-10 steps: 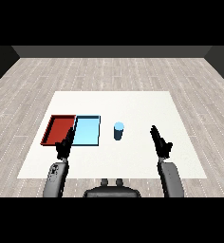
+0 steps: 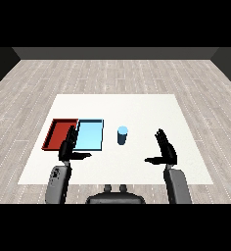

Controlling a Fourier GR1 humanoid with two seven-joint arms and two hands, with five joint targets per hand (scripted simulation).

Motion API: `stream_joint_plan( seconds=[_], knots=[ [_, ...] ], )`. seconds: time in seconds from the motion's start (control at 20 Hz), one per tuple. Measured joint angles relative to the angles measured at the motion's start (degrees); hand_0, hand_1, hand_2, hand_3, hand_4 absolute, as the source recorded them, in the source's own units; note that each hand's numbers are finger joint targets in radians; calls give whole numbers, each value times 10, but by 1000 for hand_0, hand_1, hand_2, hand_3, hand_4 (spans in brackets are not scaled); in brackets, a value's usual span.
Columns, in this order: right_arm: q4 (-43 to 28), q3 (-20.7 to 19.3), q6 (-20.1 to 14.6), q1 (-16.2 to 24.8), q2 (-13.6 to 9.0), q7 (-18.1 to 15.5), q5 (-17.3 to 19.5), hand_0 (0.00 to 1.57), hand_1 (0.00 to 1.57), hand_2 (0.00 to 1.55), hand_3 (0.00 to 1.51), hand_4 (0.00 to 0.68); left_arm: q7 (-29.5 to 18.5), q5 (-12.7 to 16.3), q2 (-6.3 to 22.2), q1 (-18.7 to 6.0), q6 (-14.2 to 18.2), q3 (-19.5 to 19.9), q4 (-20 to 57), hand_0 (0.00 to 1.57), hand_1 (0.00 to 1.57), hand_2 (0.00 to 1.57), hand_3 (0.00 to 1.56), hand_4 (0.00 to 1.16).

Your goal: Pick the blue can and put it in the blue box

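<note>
The blue can (image 2: 122,135) stands upright on the white table (image 2: 137,105), just right of the blue tray (image 2: 89,135) but not touching it, w/ the red tray (image 2: 58,133) side by side at the blue one's left. The left robot hand (image 2: 68,147) hangs over the near edge btw. the two trays, fingers straight and thumb out, holding nothing. The right robot hand (image 2: 165,151) is also open, fingers apart from the thumb, well right of the can and nearer to the robot.

Red tray (image 2: 55,132) on white table (image 2: 137,105), apparently empty, grey plank floor (image 2: 112,73)
</note>
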Motion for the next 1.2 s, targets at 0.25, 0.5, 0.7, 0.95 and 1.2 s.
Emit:
stream_joint_plan(
  seconds=[0.25, 0.5, 0.7, 0.95, 1.2],
  knots=[
    [13, -23, 53, 5, -9, -49, -48, 0, 0, 0, 0, 0, -84, 9, -1, 28, -21, 1, -6, 0, 0, 0, 0, 0],
    [29, -31, 72, 2, -6, -70, -59, 0, 0, 0, 0, 0, -119, 15, 0, 31, -31, 8, 1, 0, 0, 0, 0, 0],
    [52, -39, 69, -21, -4, -55, -69, 0, 0, 0, 0, 0, -135, 11, -8, 29, -28, 4, 9, 0, 0, 0, 0, 0],
    [81, -34, 47, -62, 10, -25, -70, 0, 0, 0, 0, 0, -117, 27, -5, 25, -30, 15, -9, 0, 0, 0, 0, 0],
    [139, -35, 26, -116, 25, -21, -73, 0, 0, 0, 0, 0, -109, 32, -5, 26, -30, 18, -22, 0, 0, 0, 0, 0]
  ],
)
